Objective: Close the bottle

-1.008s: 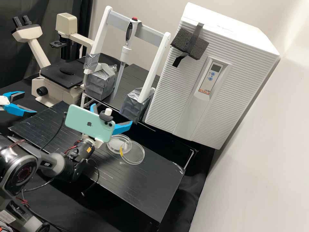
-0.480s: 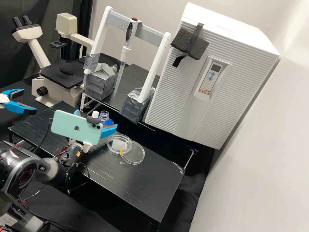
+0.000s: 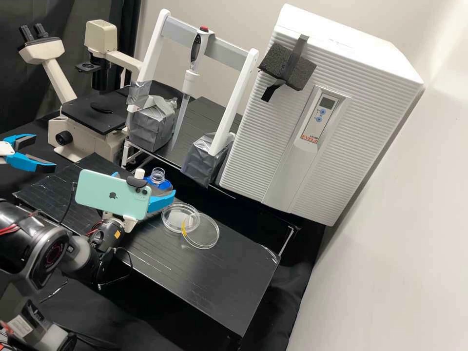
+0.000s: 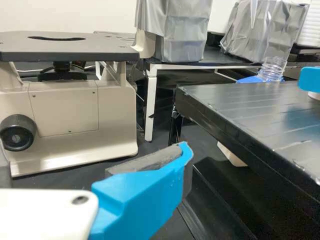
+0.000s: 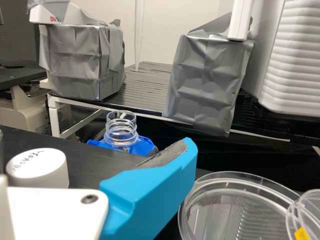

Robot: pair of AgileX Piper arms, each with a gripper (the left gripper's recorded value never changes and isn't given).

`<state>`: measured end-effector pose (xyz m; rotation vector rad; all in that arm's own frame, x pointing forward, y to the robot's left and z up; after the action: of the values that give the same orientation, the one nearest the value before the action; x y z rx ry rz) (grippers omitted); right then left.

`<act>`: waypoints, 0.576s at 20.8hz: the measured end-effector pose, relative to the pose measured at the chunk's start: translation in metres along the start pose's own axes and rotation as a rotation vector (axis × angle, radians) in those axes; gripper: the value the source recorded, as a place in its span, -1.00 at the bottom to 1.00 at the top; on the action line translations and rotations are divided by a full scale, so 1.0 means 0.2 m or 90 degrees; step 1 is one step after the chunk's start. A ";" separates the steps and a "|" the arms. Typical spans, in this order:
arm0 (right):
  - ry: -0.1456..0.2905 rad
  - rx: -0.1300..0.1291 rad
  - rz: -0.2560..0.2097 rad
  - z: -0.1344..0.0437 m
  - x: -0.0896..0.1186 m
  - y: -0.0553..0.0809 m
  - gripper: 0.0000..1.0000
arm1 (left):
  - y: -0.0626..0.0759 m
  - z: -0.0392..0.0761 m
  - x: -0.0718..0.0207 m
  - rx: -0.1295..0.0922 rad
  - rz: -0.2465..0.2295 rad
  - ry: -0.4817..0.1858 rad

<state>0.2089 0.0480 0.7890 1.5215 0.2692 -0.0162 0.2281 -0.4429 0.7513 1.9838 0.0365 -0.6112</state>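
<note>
**Right gripper open just short of the open bottle**

High view: the right gripper (image 3: pixel 146 183) sits left of centre, above the far side of the black platform (image 3: pixel 219 278), with a white part of the phone mount (image 3: pixel 140 173) upright between its 2 open blue fingers. The bottle (image 3: pixel 157 175) stands just right of that part at the platform's far edge, clear neck open, blue below. 2 clear petri dishes (image 3: pixel 191 224) lie overlapping near the frame's centre, off the line from gripper to bottle. The left gripper (image 3: pixel 39 153) hangs at the left edge, well apart, probably to leave the other arm room; its jaws stand open and empty.

Left wrist view: that gripper is beside the microscope (image 4: pixel 65 100), its grey pad bare; the bottle (image 4: pixel 274 67) shows far off past the platform.

Right wrist view: the white round part of the phone mount shows at the lower left, apart from the blue finger (image 5: pixel 150 200). The jaws are wide open and grip nothing. The bottle (image 5: pixel 121 130) lies ahead, its mouth apart from the gripper; the platform's edge hides its base. I judge the cap not yet over the mouth: gripping it first, then lowering and turning.
</note>
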 end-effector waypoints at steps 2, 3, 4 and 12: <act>-0.004 -0.001 0.004 0.01 0.00 0.01 1.00 | 0.00 0.00 0.000 0.000 0.000 0.000; -0.004 -0.001 0.009 0.01 0.00 0.01 1.00 | 0.00 0.00 0.000 0.000 0.000 0.000; -0.004 -0.001 0.009 0.01 0.00 0.01 1.00 | 0.00 0.00 0.000 0.000 0.000 -0.001; 0.013 -0.001 -0.004 -0.02 0.00 -0.01 1.00 | 0.00 0.00 0.000 0.000 0.000 -0.001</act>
<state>0.2081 0.0511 0.7874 1.5192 0.2895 -0.0054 0.2280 -0.4431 0.7511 1.9836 0.0362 -0.6128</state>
